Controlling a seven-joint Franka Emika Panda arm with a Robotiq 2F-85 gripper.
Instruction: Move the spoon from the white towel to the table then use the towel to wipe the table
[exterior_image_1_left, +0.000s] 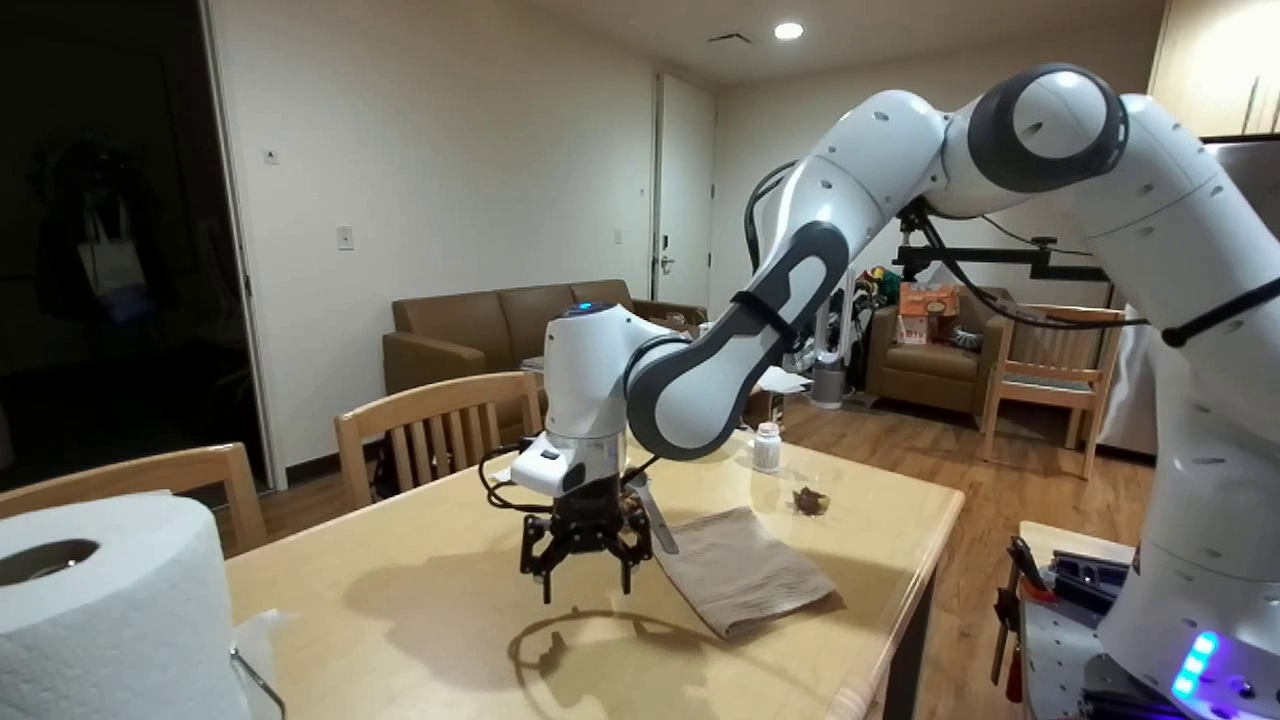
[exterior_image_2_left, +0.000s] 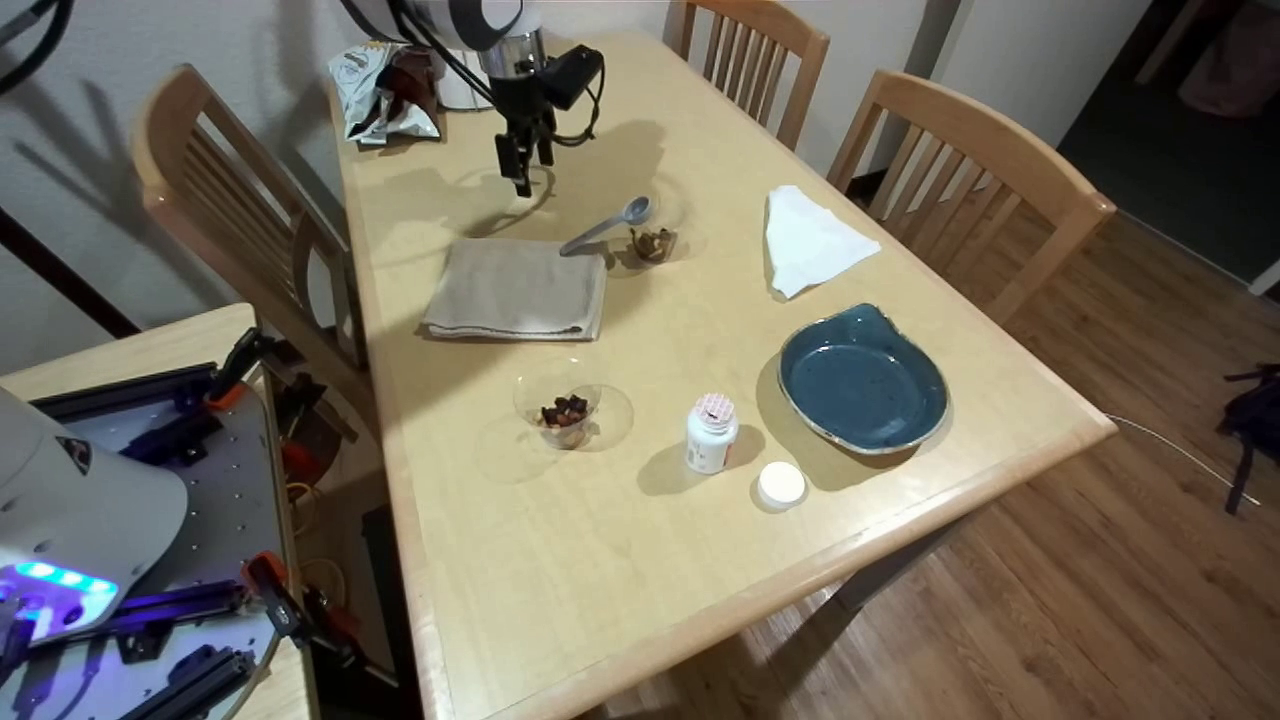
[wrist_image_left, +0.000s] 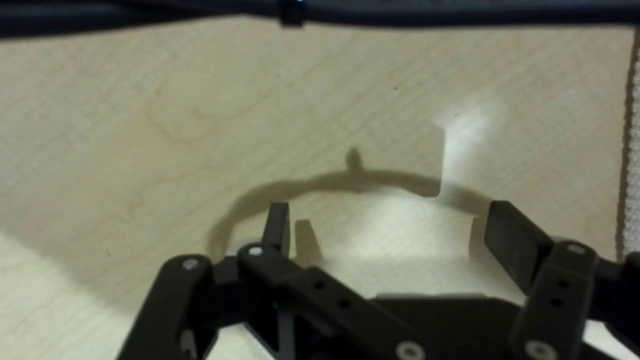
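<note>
The greyish towel (exterior_image_1_left: 745, 570) lies folded flat on the light wooden table (exterior_image_2_left: 620, 560); it shows in both exterior views (exterior_image_2_left: 520, 290). Its edge also shows at the right border of the wrist view (wrist_image_left: 634, 150). The grey spoon (exterior_image_2_left: 603, 230) has its handle end at the towel's corner and its bowl by a small clear cup; whether it rests on the rim I cannot tell. In an exterior view the spoon's handle (exterior_image_1_left: 657, 520) shows and its bowl is hidden behind the gripper. My gripper (exterior_image_1_left: 587, 585) is open and empty above the table, beside the towel (wrist_image_left: 390, 220).
Clear cups of brown pieces stand beside the spoon (exterior_image_2_left: 652, 245) and near the towel (exterior_image_2_left: 565, 420). A white bottle (exterior_image_2_left: 711, 440), cap (exterior_image_2_left: 780, 485), blue dish (exterior_image_2_left: 865, 390), paper sheet (exterior_image_2_left: 815, 240), snack bag (exterior_image_2_left: 385, 95) and paper roll (exterior_image_1_left: 110, 620) are on the table. Chairs (exterior_image_1_left: 440, 420) surround it.
</note>
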